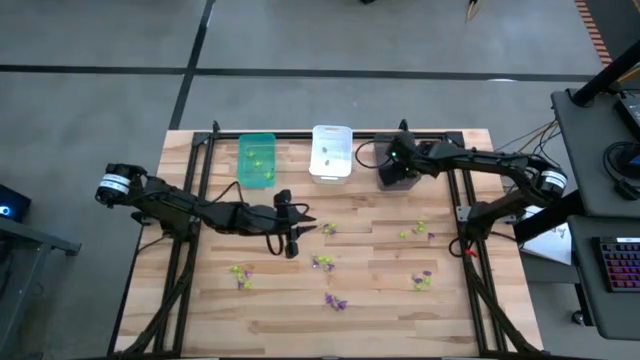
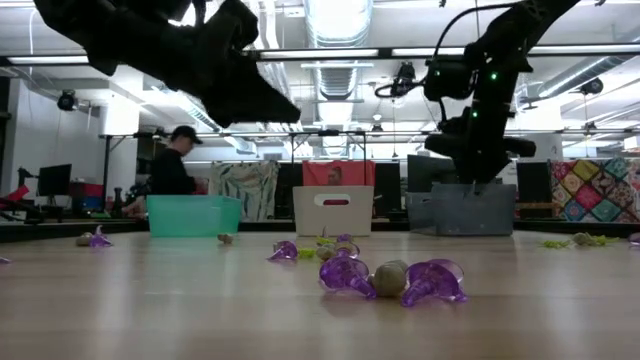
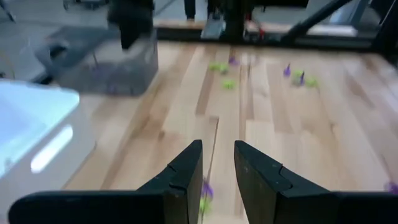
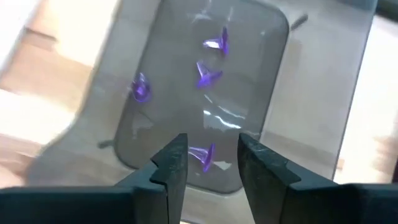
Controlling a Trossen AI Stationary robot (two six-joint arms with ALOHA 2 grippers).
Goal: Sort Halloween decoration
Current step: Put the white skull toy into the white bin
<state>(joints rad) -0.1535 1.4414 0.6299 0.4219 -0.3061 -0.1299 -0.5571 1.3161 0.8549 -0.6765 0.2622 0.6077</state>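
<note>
- Trinkets (image 1: 323,262): small purple and yellow-green pieces lie scattered over the table (image 1: 200,310) in about seven loose clusters; the exact count is too fine to tell.
- Four purple trinkets (image 4: 209,74) lie inside the grey bin (image 4: 311,112), seen in the right wrist view.
- A few yellow-green pieces sit in the green bin (image 1: 256,160), and a couple of small pieces in the white bin (image 1: 331,153).
- Three bins stand in a row at the table's far edge: green, white, grey.
- Right gripper (image 4: 211,163) hangs over the grey bin, fingers parted, nothing between them.
- Left gripper (image 3: 217,171) hovers above mid-table near one cluster, fingers slightly apart and empty.
- One person (image 2: 172,160) stands in the room behind.
</note>
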